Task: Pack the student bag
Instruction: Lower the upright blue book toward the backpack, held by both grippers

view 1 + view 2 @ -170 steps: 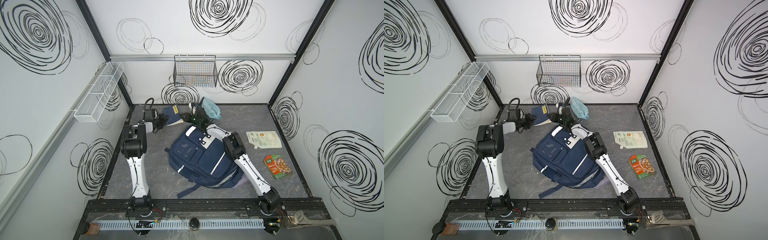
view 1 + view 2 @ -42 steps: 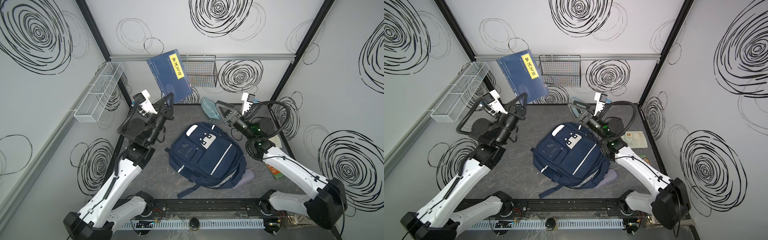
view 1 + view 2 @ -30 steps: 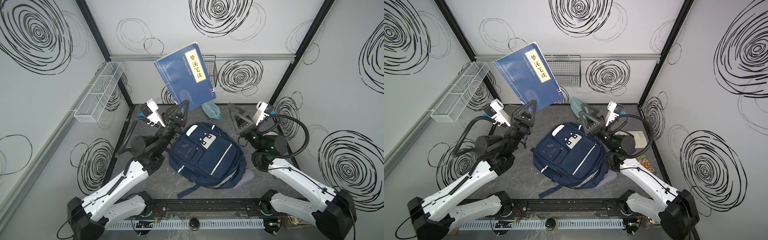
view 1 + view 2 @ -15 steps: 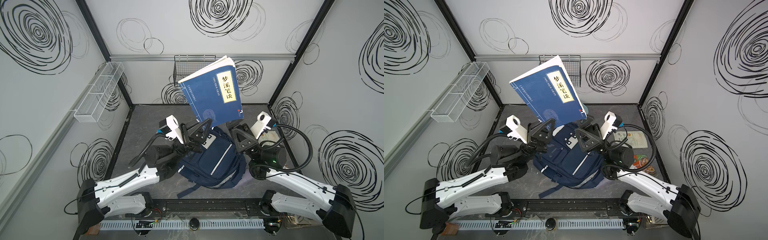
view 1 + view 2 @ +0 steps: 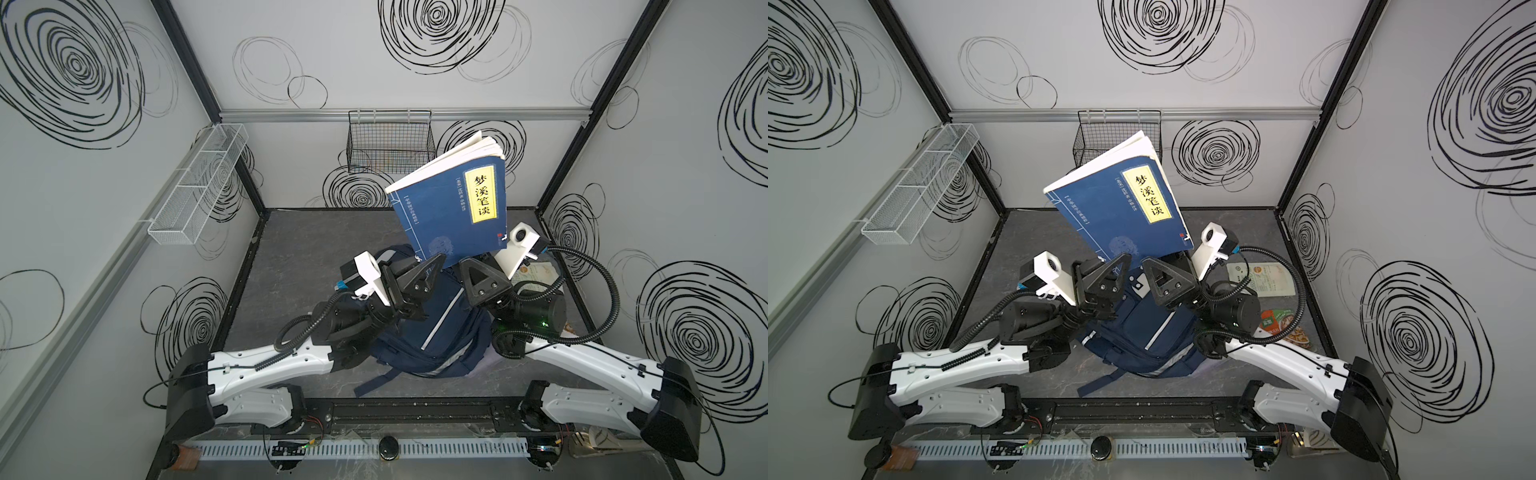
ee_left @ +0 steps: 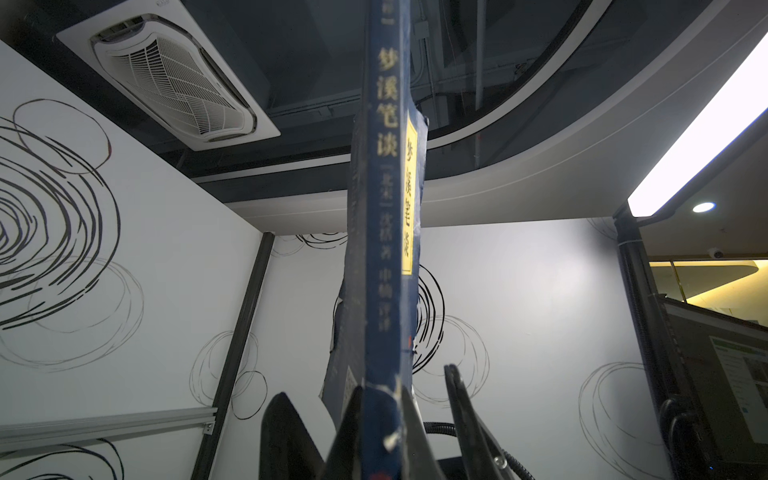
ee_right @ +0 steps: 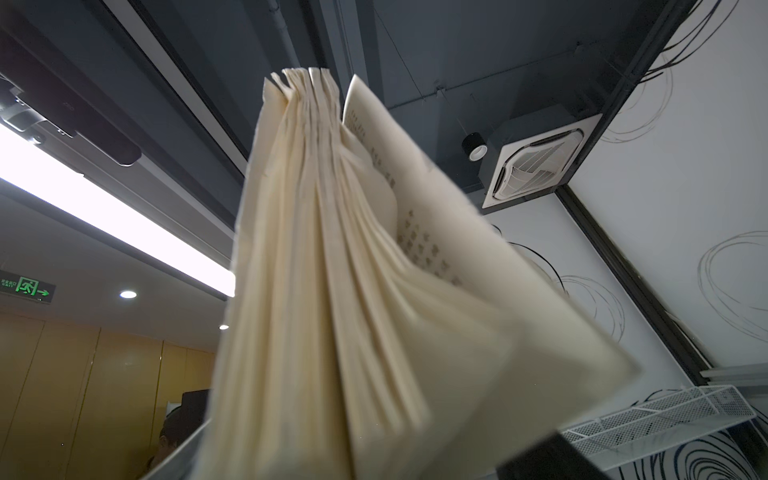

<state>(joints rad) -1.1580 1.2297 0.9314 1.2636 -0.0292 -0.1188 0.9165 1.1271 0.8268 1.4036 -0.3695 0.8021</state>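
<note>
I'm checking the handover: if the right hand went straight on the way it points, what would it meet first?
Probably the blue book: the right hand points up at its fanned pages, which fill the right wrist view; how close is unclear.

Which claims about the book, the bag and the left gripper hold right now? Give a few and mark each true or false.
1. The left gripper is clamped on the spine of the blue book. True.
2. The book lies flat. False: it stands upright in the air above the student bag.
3. The student bag hangs from a gripper. False: it lies on the table.
4. The book's pages are fanned apart. True.
5. A white pouch lies on the table to the right of the bag. True.
</note>
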